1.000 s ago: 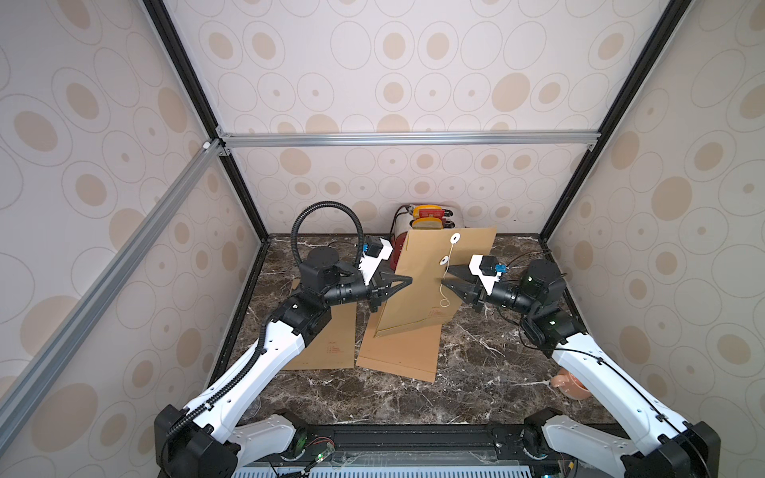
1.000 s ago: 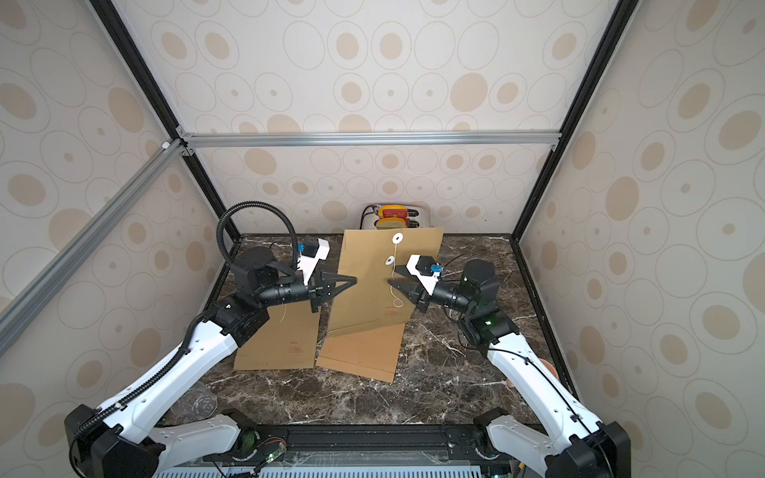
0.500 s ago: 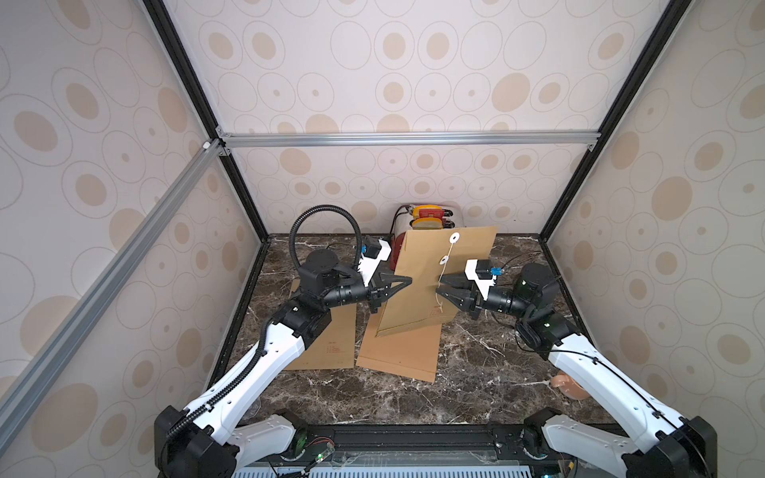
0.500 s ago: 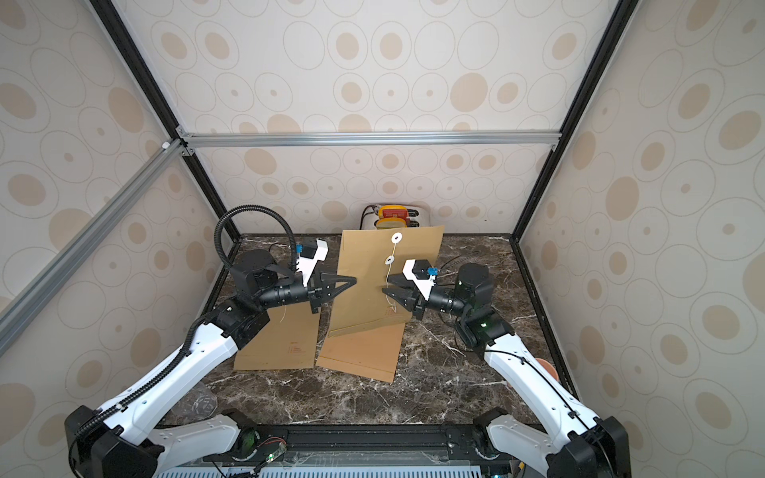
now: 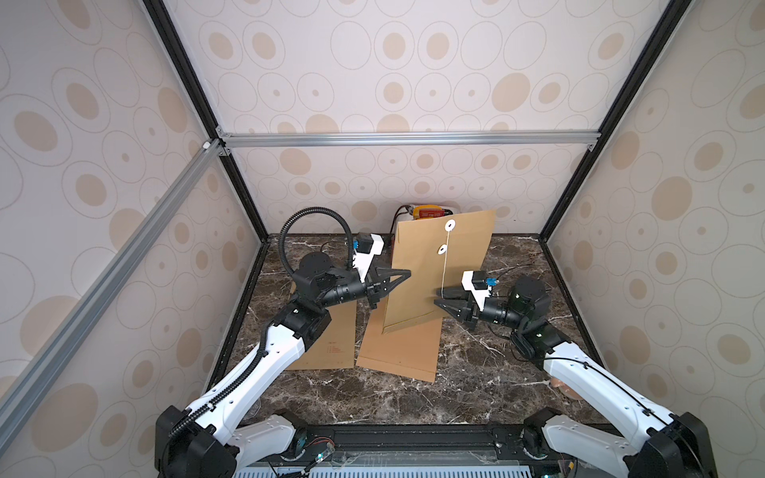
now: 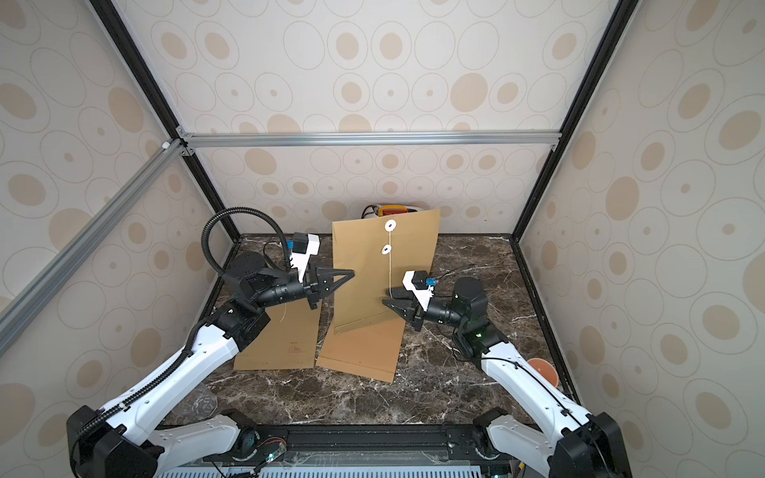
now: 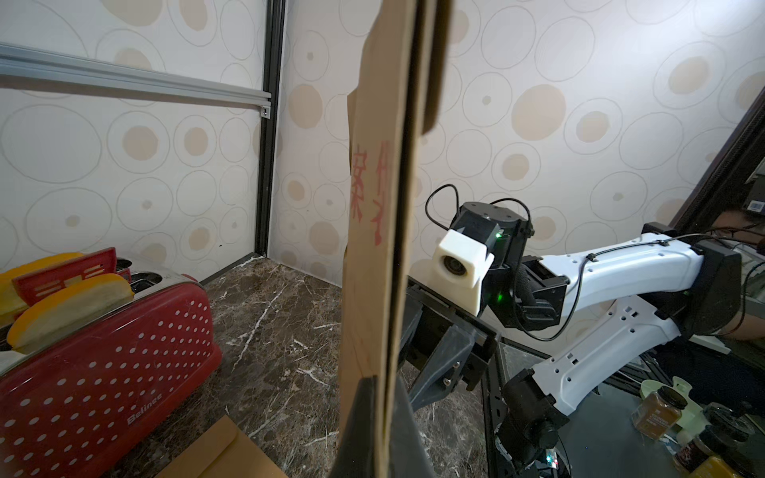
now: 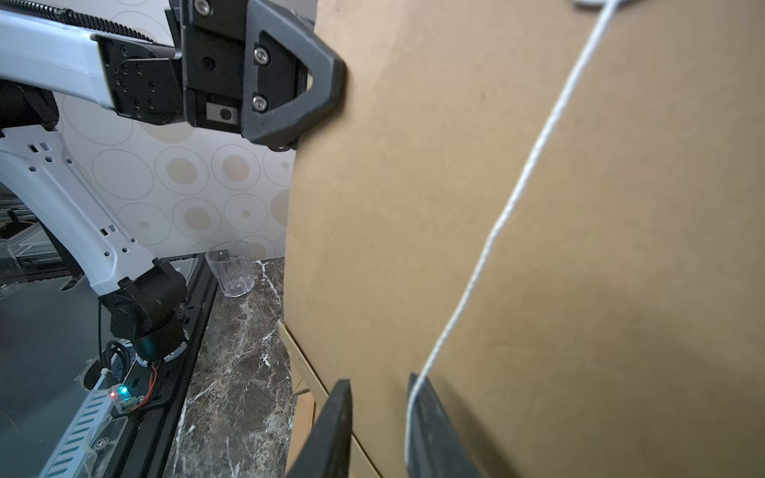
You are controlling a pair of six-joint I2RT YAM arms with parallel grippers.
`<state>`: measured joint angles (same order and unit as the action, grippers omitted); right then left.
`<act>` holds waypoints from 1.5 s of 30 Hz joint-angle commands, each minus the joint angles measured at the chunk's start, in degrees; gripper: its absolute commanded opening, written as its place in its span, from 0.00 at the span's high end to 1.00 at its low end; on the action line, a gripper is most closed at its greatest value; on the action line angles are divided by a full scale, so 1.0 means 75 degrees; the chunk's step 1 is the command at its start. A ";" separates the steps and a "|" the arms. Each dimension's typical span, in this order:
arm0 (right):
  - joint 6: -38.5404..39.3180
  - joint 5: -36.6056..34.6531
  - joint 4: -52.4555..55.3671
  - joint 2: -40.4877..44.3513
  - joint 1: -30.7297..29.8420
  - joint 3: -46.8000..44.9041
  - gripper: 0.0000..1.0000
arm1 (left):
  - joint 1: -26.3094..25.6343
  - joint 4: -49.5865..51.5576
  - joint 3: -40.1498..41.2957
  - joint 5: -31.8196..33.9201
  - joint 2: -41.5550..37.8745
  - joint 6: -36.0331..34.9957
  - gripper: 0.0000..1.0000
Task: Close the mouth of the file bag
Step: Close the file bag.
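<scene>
Surface: dark marble table (image 5: 476,372), boxed in by walls (image 5: 393,82) papered with beige circles.
Left arm: stretched forward with the wrist level. In both top views the left gripper (image 5: 407,273) (image 6: 352,273) points sideways at the bag's side edge.
Left fingers: clenched on the file bag (image 5: 439,265) (image 6: 372,269). In the left wrist view the bag's edge rises from between the tips of the left gripper (image 7: 383,385).
File bag: upright, its string side facing the right fingers. Its lower edge hangs over a flat bag (image 5: 397,351) lying below both sets of fingers.
Right arm: elbow bent and wrist level, with the right gripper (image 5: 438,299) (image 6: 387,298) aimed at the bag's face from the opposite side.
Right fingers: apart with a clear gap, seen in the right wrist view (image 8: 376,385), and nothing is pinched. The string (image 8: 517,198) lies against the inner edge of one finger (image 8: 426,405).
String: runs down from two white discs (image 5: 450,225) above the right fingers to those fingers.
Behind the left fingers: a red toaster (image 7: 103,351).
Change: a second ago the right gripper was higher over the bag's face with a wider gap and the string hung loose. Now it is lower and the gap is narrower. The left grip is as it was, and the bag is a little higher and tilted.
</scene>
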<state>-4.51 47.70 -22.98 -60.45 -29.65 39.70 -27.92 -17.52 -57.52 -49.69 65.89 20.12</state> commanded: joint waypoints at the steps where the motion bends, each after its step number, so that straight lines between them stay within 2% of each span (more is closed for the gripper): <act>1: -0.0168 -0.0047 -0.0332 0.0236 -0.0062 -0.0215 0.74 | 0.0130 -0.0903 0.0043 -0.0158 -0.0138 0.0514 1.00; 10: -0.0160 -0.0272 -0.0420 0.0524 -0.0067 -0.0591 0.79 | 0.0180 -0.1316 0.0131 -0.0183 -0.0055 0.0876 1.00; 18: -0.0073 -0.0669 -0.0270 0.0785 -0.0065 -0.0911 0.90 | 0.0286 -0.2456 0.0330 -0.0230 0.0154 0.1874 1.00; 21: -0.0159 -0.0870 -0.0223 0.0921 -0.0059 -0.0981 0.94 | 0.0279 -0.2539 0.0345 -0.0231 0.0149 0.1955 1.00; 31: -0.0383 -0.1034 0.0029 0.1122 -0.0058 -0.1030 0.90 | 0.0286 -0.2703 0.0364 -0.0265 0.0158 0.2129 1.00; 39: -0.0546 -0.1222 0.0042 0.1235 -0.0059 -0.1154 0.97 | 0.0286 -0.3103 0.0396 -0.0256 0.0228 0.2501 1.00; 45: -0.0730 -0.2082 0.0842 0.1788 -0.0068 -0.1167 1.00 | 0.0288 -0.3483 0.0427 -0.0312 0.0353 0.2841 1.00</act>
<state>-8.64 35.75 -19.55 -49.30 -29.85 31.48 -26.11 -38.65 -54.13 -51.11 68.29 38.92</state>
